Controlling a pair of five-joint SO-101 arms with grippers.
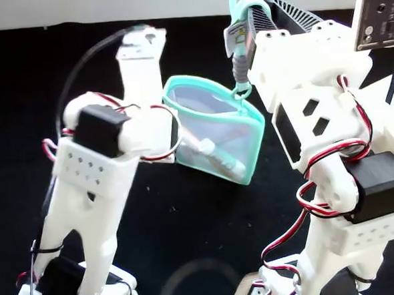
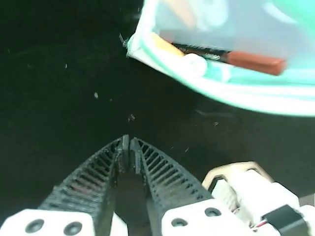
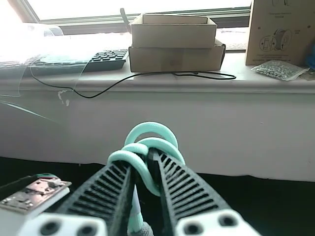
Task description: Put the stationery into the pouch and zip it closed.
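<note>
We log the black bench (image 1: 189,245) showing between the arm bases at lower centre, with its far edge along the frame's top. The teal pouch (image 1: 216,136) sits at centre frame, tilted, with pens (image 1: 214,153) inside. It hangs by its loop (image 3: 150,128) from the right end effector (image 3: 141,160), which is clamped on that loop. The left end effector (image 2: 129,145) is closed on nothing.
</note>
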